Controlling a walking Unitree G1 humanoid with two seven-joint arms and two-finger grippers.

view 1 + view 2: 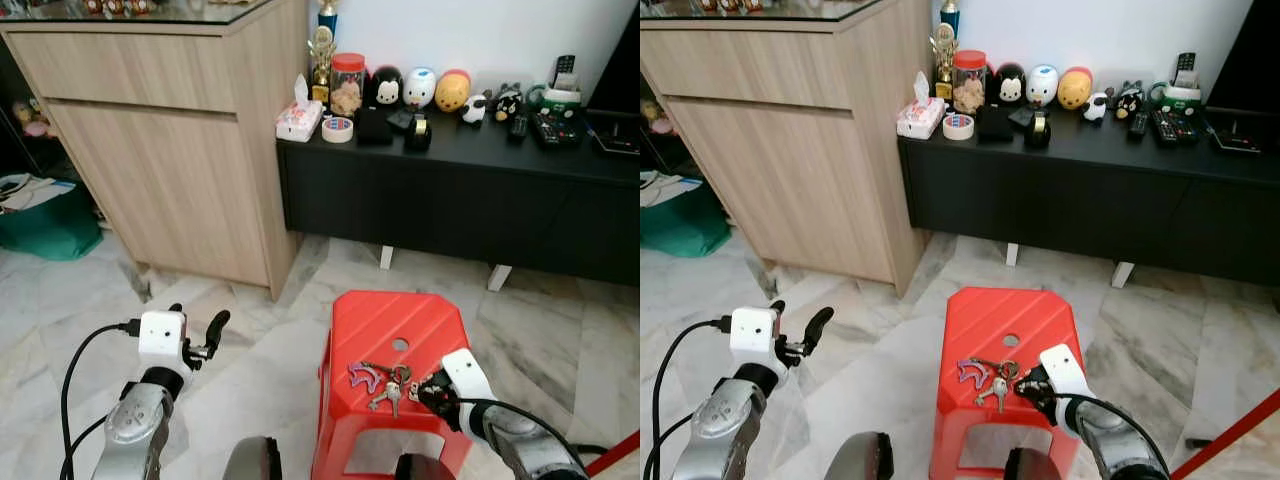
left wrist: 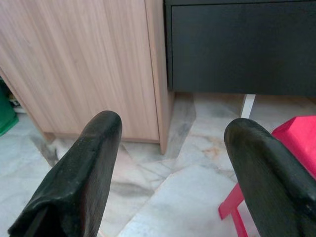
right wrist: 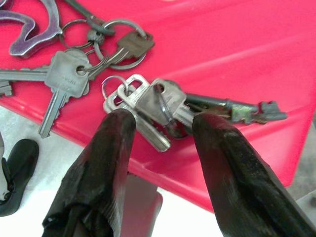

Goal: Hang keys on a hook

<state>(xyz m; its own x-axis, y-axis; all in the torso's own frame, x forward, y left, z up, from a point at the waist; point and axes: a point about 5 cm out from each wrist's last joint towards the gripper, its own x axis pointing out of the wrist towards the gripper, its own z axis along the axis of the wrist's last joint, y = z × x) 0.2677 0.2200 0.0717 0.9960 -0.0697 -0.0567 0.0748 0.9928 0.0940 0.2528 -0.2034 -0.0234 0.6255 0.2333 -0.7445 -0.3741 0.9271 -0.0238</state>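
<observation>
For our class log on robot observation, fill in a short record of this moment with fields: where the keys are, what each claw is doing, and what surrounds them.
keys: bunch of keys lying on the red stool, near its front edge
right claw: right claw open, fingertips either side of the keys, not closed on them
left claw: left claw open, raised over the marble floor, holding nothing
surroundings: wooden cabinet beside a black sideboard
hook: none visible

The scene is viewed from head height, forward and down, by both eye views, which share the red stool and black sideboard. The stool's edge is seen close up from the right wrist; floor and cupboard from the left.
</observation>
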